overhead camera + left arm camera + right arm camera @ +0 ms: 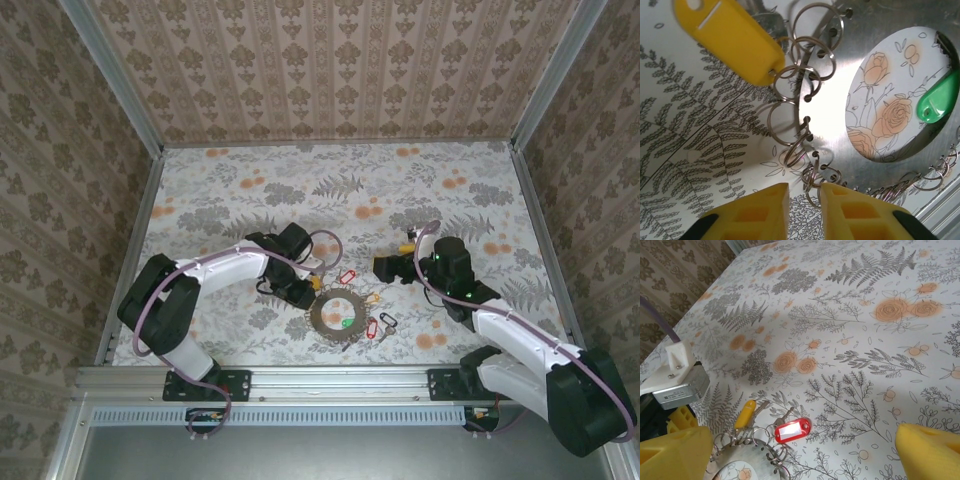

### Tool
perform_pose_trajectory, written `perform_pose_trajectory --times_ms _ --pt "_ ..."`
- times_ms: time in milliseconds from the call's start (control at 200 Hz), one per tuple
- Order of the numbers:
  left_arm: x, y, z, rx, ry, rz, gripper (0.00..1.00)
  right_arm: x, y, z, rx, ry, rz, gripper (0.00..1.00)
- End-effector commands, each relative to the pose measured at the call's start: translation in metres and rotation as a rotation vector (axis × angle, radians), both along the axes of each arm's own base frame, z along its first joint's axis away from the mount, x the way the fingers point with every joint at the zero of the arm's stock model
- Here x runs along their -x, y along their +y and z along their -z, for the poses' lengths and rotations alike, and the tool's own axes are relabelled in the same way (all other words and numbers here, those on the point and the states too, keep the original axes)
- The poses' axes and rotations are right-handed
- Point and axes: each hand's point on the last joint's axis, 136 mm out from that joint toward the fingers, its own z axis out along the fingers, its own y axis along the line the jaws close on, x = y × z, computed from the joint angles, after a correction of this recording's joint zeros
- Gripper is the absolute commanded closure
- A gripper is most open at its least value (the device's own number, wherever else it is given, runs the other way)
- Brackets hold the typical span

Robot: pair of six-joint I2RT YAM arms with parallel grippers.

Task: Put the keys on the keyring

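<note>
While left end effector [804, 195] gapes narrowly over keyring [836, 102], right end effector [802, 442] spreads wide

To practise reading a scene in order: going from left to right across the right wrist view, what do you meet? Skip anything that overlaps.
One yellow fingertip → yellow-tagged key → red-tagged key → the other yellow fingertip.

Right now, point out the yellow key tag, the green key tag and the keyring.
yellow key tag [730, 40], left wrist view, middle of its plastic body.
green key tag [937, 100], left wrist view, its rounded end.
keyring [830, 105], left wrist view, flat metal left of the hole.
</note>
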Motion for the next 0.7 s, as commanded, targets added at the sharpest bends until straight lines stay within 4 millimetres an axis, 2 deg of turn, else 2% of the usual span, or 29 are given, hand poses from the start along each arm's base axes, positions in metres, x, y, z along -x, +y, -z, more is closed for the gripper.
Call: perform_pose_trajectory --times_ms 0,160,330,505,695 --pt "0.003 0.000 -0.015 -0.002 -0.047 0.053 0.72 0.003 -0.004 0.003 0.015 0.010 0.007 0.05" --pt "0.014 -0.021 -0.026 0.043 -0.074 0.200 0.59 0.004 -0.004 0.005 0.008 0.015 0.008 0.05" --pt "0.027 -0.039 -0.025 0.048 -0.100 0.362 0.56 0.007 -0.008 0.005 0.010 0.017 0.024 0.05" --pt "0.023 -0.038 -0.016 0.019 -0.109 0.393 0.57 0.010 -0.010 0.011 0.016 0.038 0.036 0.04" --pt "0.028 -0.025 -0.002 -0.059 -0.071 0.469 0.59 0.011 -0.010 0.019 0.014 0.061 0.037 0.04"
